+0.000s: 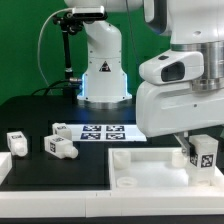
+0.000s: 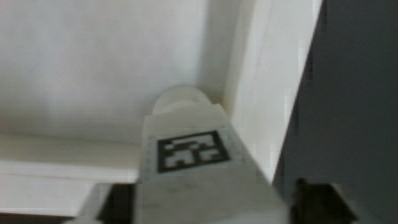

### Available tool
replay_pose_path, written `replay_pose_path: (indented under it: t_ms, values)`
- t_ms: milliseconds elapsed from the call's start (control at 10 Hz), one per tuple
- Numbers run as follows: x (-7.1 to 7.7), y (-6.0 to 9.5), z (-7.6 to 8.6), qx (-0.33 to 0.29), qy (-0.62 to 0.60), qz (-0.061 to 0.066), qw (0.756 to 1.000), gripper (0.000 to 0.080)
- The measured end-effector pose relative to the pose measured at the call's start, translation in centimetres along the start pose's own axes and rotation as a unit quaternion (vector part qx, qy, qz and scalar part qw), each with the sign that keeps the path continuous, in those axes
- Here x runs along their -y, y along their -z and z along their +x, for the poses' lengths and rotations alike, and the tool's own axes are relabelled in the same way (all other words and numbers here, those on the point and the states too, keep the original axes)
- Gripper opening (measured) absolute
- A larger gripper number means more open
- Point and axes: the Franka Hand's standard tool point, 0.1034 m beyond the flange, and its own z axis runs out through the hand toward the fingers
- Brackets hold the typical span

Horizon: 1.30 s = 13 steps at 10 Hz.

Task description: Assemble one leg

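My gripper [image 1: 198, 150] is shut on a leg [image 1: 204, 156], a small white block with a black-and-white tag, and holds it upright over the near-right corner of the large flat white rimmed piece [image 1: 140, 162]. In the wrist view the leg [image 2: 191, 148] fills the gap between my dark fingers [image 2: 118, 202], its tag facing the camera, with the rimmed piece's corner [image 2: 222, 50] right below it. I cannot tell whether the leg touches the piece. Three more legs [image 1: 60, 146] [image 1: 17, 142] lie on the black table at the exterior view's left.
The marker board [image 1: 100, 131] lies flat behind the rimmed piece. The arm's white base [image 1: 102, 65] stands at the back. Another white part [image 1: 3, 168] shows at the exterior view's left edge. The black mat [image 1: 40, 175] covers the table.
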Motion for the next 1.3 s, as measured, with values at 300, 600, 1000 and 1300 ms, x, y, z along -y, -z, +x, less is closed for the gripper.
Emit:
replay_pose_path:
  t_ms: [300,600,1000,1300]
  values:
    - [-0.51,-0.02,0.03,-0.002,-0.123,-0.001,0.992,0.0296]
    - [-0.55,-0.33,-0.25,-0.009,-0.411,0.032,0.911,0.0294]
    - [-0.15,-0.46,-0.27,0.012,-0.576,0.065,0.815,0.0294]
    - [0.03,-0.41,-0.50,0.015,-0.504,0.053,0.862,0.0618]
